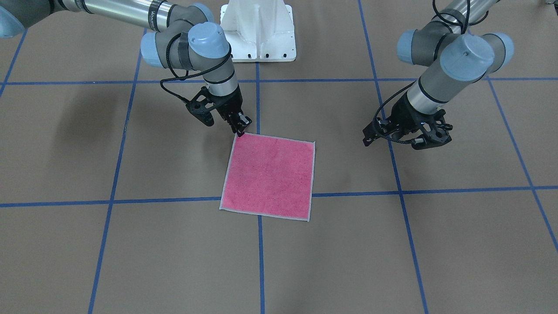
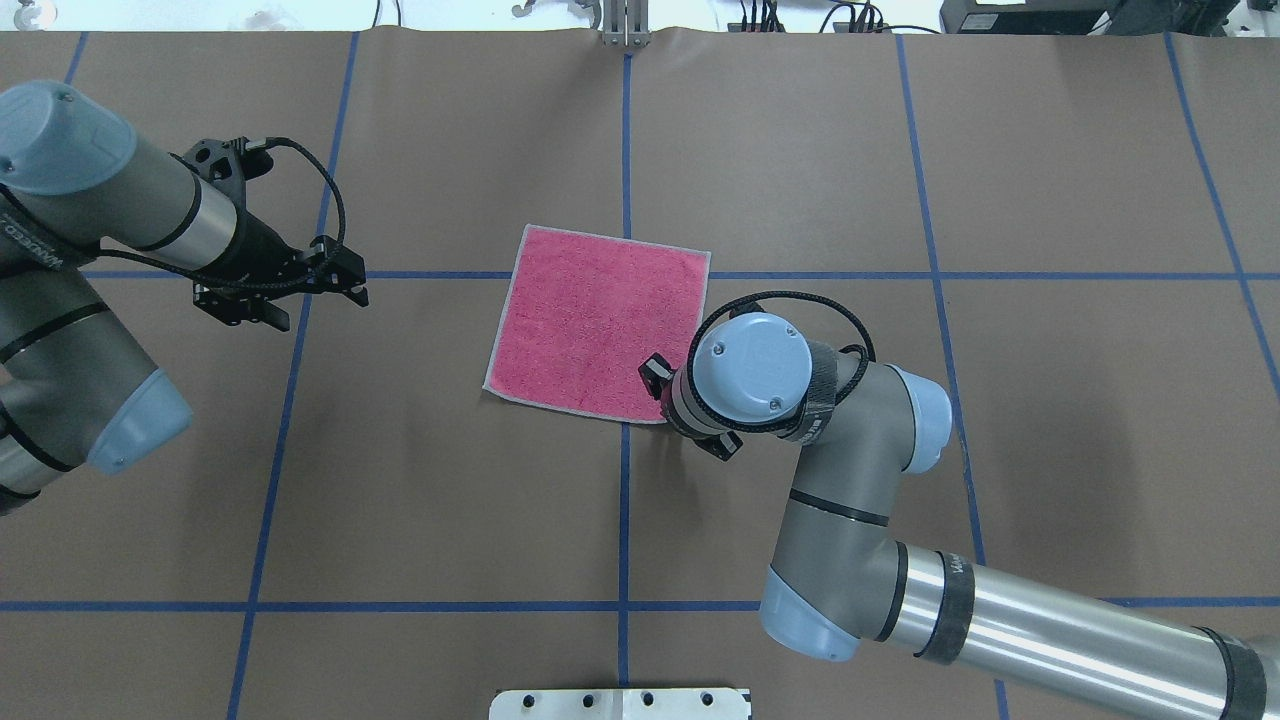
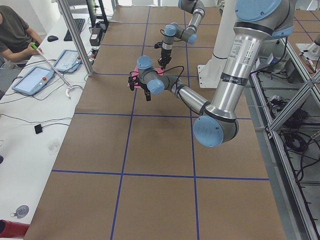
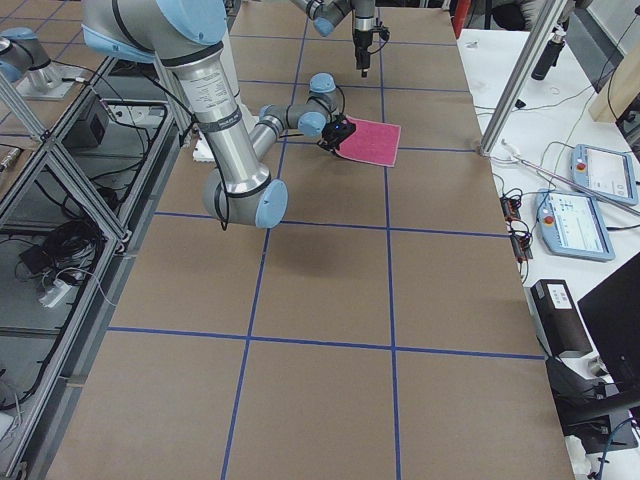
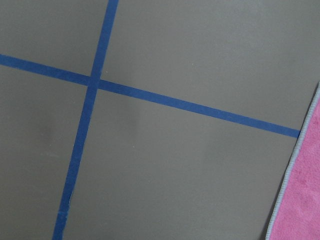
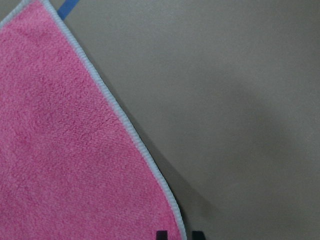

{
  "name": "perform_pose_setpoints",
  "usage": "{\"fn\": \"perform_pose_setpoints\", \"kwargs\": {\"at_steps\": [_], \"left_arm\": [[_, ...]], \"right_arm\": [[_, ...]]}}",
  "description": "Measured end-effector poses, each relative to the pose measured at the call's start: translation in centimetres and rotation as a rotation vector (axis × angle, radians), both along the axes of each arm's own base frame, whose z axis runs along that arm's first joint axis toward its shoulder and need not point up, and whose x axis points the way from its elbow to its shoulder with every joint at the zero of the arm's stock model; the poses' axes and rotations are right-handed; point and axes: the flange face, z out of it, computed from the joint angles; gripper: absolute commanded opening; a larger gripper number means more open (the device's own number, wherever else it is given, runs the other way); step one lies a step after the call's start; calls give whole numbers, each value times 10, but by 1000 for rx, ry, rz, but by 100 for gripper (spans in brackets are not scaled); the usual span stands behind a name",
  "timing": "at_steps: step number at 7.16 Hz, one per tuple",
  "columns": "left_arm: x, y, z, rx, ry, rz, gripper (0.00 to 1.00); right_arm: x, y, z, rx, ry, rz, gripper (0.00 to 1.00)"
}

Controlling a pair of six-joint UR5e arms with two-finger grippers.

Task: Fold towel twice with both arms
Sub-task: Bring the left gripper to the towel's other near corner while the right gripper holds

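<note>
The towel (image 1: 270,179) lies flat, pink face up, near the table's middle (image 2: 600,320). My right gripper (image 1: 241,127) stands at the towel's corner nearest the robot. In the right wrist view its two fingertips (image 6: 161,235) sit close together on either side of the pale edging of the towel (image 6: 65,150), and it is still closing on that corner. In the overhead view the wrist hides these fingers. My left gripper (image 1: 429,140) is open and empty above bare table, well off the towel's side (image 2: 358,280). The left wrist view shows only the towel's edge (image 5: 302,200).
Blue tape lines (image 2: 625,130) grid the brown table. The white bolted pedestal (image 1: 258,30) stands at the robot's side of the table. A side bench with tablets (image 4: 575,215) and an operator (image 3: 15,35) lies past the far table edge.
</note>
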Motion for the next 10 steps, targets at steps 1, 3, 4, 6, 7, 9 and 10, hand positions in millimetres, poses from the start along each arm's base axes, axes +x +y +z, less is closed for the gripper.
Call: {"fn": "perform_pose_setpoints", "kwargs": {"at_steps": [1,3,4,6,7,9,10], "left_arm": [[9,1,-4,-5,-4,-13,100],[54,10,-27,-17,-17,-71,98],[89,21,-40,-19,-24,-90,91],[165,43,-65,-33,-34,-105,52],[184,49,-71,-43,-37,-107,49],[195,55,-71,-52,-43,-105,49],[195,56,-70,-53,-43,-105,49]], "right_arm": [[1,0,-3,1,-5,1,0],[8,-3,-9,7,-17,3,0],[16,-7,-11,4,-24,5,0],[25,-13,-11,-4,-32,3,0],[26,-13,-10,-6,-32,3,0],[27,-14,-10,-5,-33,4,0],[27,-14,-10,-6,-32,5,0]]}}
